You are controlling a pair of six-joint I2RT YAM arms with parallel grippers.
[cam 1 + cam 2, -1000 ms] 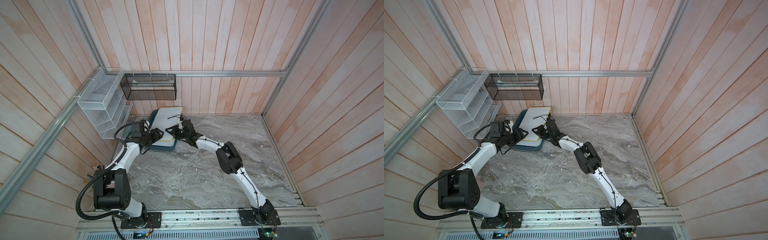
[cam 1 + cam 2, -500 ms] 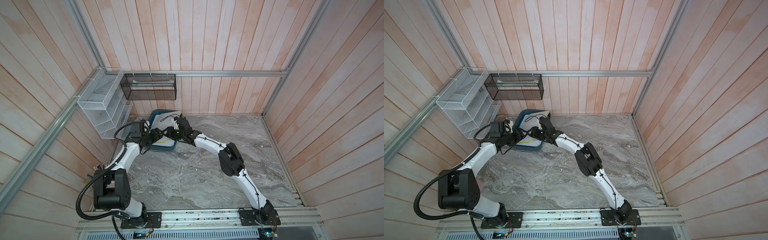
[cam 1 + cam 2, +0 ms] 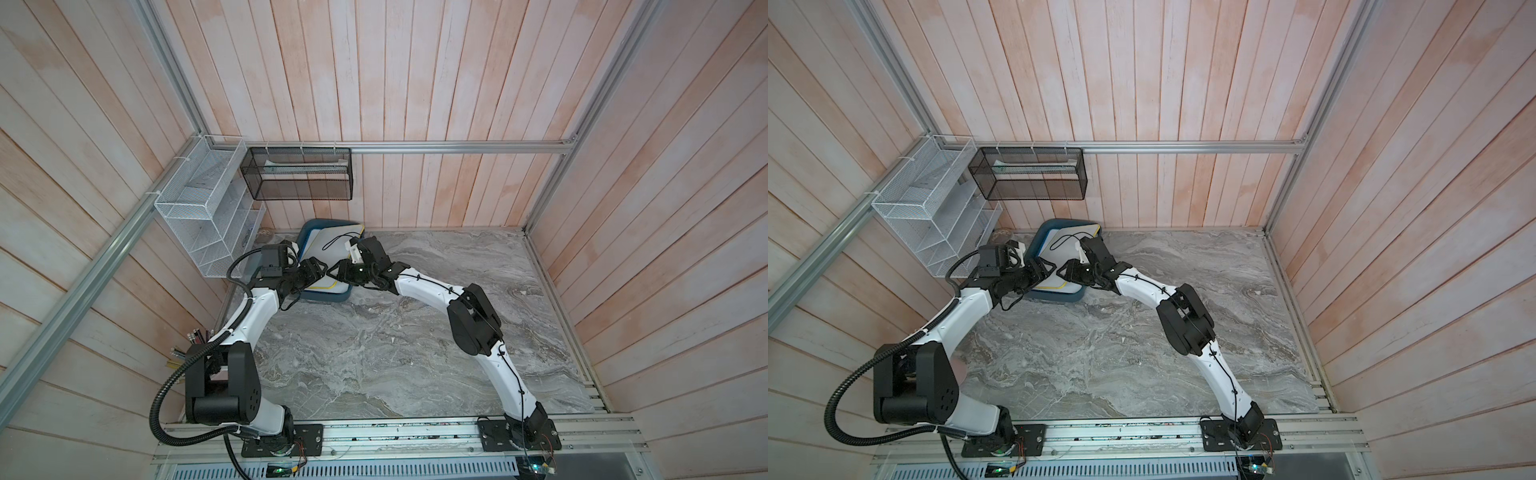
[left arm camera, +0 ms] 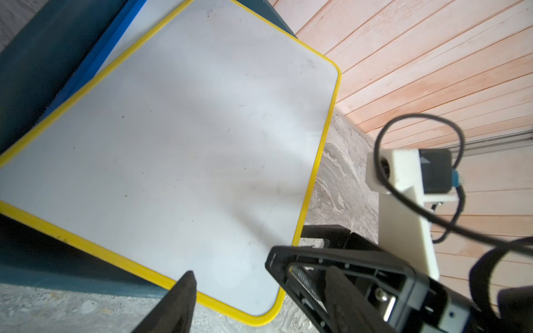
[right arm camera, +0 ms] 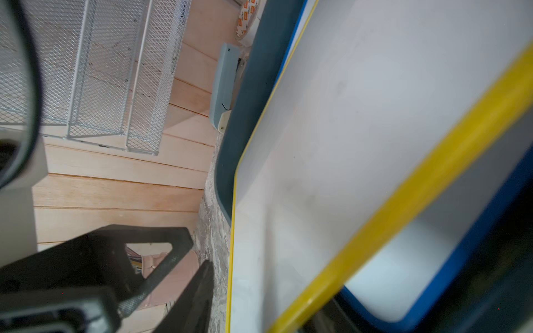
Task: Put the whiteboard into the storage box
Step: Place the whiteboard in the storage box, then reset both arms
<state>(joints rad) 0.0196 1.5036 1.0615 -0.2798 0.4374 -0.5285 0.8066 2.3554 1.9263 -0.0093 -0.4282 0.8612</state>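
Whiteboard [image 3: 332, 253], yellow-framed, lying askew across storage box [image 3: 308, 227] in both top views; left claw [image 3: 322, 269] and right claw [image 3: 333, 273] at box's near rim. Left wrist: left claw wide, astride board corner. Right wrist: right claw parted, blue-framed board [image 5: 403, 274] beneath in box.

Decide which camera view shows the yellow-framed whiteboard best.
The left wrist view: the yellow-framed whiteboard fills it, nearly whole and sharp. The right wrist view catches only a close, blurred part of it; in both top views it is small and partly hidden.
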